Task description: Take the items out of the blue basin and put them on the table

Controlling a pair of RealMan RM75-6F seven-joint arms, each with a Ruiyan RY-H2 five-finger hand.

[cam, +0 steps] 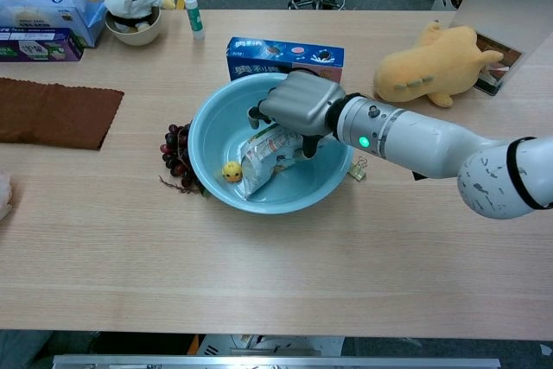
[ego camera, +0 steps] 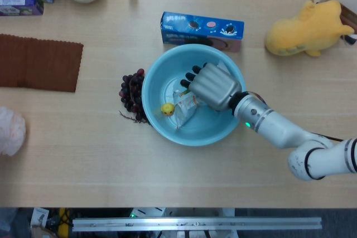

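At the centre of the frame the silver right hand reaches down into the round light-blue plastic basin, its dark fingers curled over the top of a crinkled clear snack packet — whether they actually grip it I cannot tell. A small yellow toy duck sits in the basin just left of the packet, and a bunch of dark grapes lies on the wooden table against the basin's left rim.

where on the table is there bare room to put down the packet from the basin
Bare wood lies in front of the basin to the near edge, and between cloth and grapes. It is crowded behind: cookie box, plush.
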